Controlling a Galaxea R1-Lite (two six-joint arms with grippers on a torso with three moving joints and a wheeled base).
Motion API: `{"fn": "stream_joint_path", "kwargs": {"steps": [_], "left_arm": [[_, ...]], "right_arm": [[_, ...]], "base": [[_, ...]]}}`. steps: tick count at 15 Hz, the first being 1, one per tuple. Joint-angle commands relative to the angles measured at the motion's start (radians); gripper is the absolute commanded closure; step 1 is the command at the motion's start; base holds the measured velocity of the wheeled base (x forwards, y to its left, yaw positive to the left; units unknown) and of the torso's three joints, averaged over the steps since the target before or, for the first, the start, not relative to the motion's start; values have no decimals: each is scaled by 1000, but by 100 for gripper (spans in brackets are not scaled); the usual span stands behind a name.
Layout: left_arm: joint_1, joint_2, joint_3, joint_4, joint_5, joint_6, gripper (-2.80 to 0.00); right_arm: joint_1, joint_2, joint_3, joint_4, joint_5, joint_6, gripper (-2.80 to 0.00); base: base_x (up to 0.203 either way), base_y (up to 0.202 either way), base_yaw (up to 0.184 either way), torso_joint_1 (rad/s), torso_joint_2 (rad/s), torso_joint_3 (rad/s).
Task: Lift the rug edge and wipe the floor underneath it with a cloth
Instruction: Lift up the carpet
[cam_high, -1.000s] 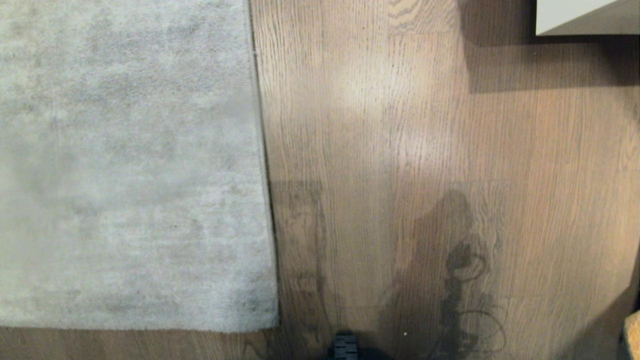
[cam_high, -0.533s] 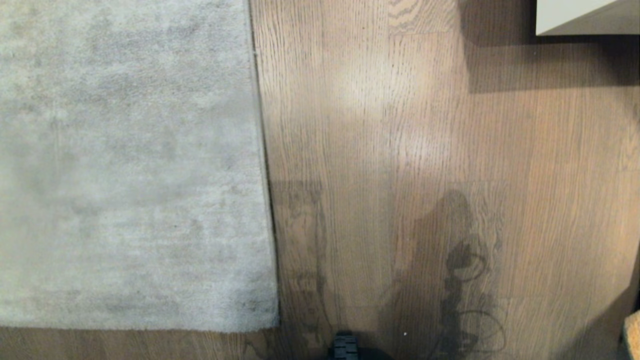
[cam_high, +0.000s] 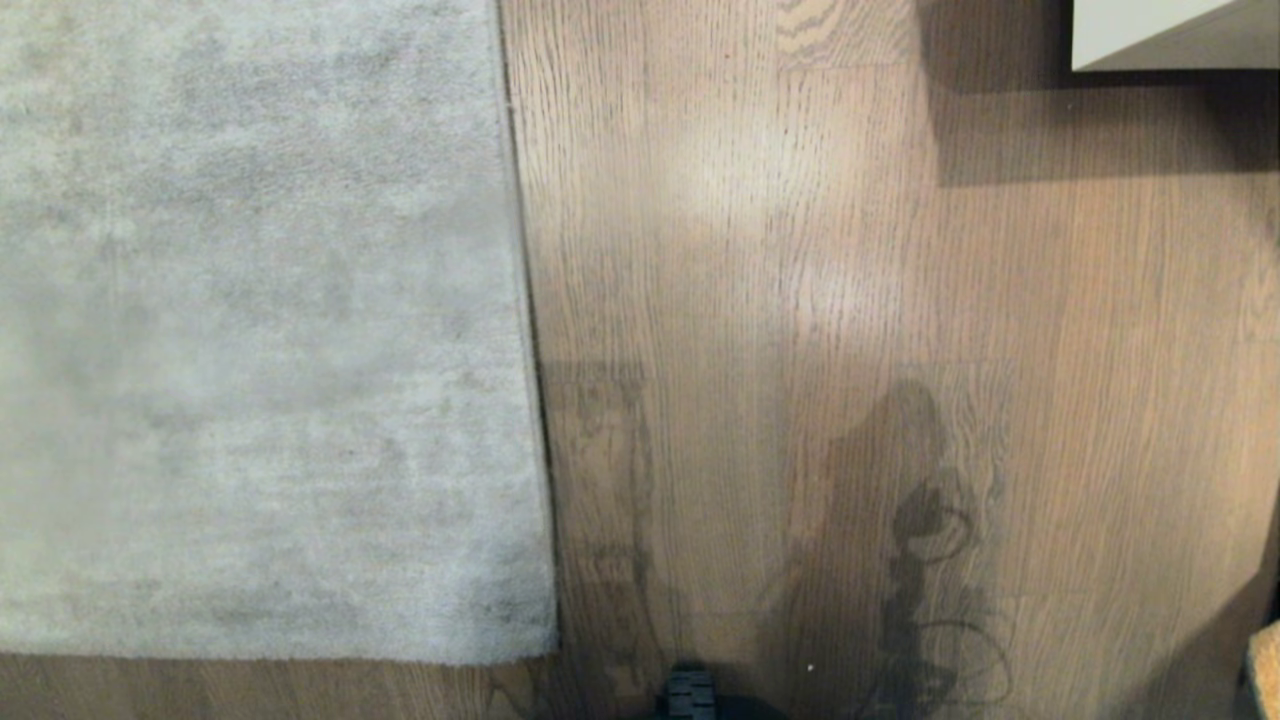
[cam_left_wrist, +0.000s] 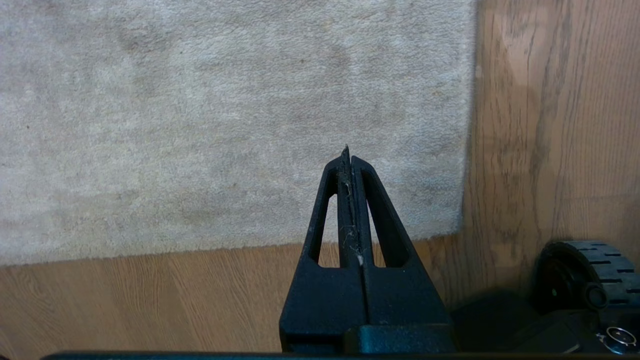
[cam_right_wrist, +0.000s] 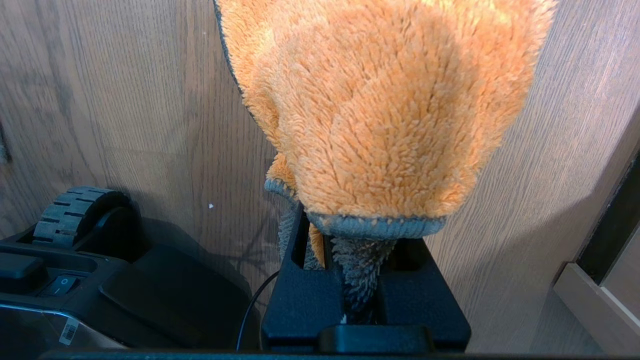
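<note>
Basically nothing of the job is done yet: the brown wood-grain plank floor (cam_high: 800, 300) is bare to the right of the big pale grey mottled short-pile rug (cam_high: 250, 330), which lies flat, its straight rug edge (cam_high: 525, 330) and squared near corner (cam_high: 545, 645) down on the boards w/ no backing showing. Left to do, by my read: pinch & lift that edge, wipe underneath, lay it back. The small fluffy orange cloth (cam_right_wrist: 380, 100) w/ grey hem is ready, clamped in the right gripper (cam_right_wrist: 357, 250), jaws narrow on its bunched end, rest draped over the fingers. Left gripper (cam_left_wrist: 348, 160) hangs above the rug near its corner, jaws pressed together, empty bar a few lint threads. Neither arm shows in the head view; only an orange sliver at its lower right edge, prob. the cloth, can't be sure. Robot's black base wheel (cam_high: 690, 692) is cut off at the frame bottom, a pale furniture corner (cam_high: 1150, 30) at top right too. Right fingertips hidden by cloth.
</note>
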Motion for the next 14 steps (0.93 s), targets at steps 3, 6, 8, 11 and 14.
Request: {"fn": "stream_joint_path", "kwargs": {"steps": [3, 6, 8, 11, 14], "left_arm": [[0, 0, 0, -1, 1, 0, 0], [0, 0, 0, -1, 1, 1, 0], [0, 0, 0, -1, 1, 0, 0], [0, 0, 0, -1, 1, 0, 0], [0, 0, 0, -1, 1, -1, 0]], "right_arm": [[0, 2, 0, 0, 1, -1, 0], [0, 2, 0, 0, 1, -1, 0], [0, 2, 0, 0, 1, -1, 0], [0, 2, 0, 0, 1, -1, 0], [0, 2, 0, 0, 1, -1, 0]], "base": [[0, 0, 0, 0, 0, 0], [0, 0, 0, 0, 0, 0], [0, 0, 0, 0, 0, 0], [0, 0, 0, 0, 0, 0], [0, 0, 0, 0, 0, 0]]}}
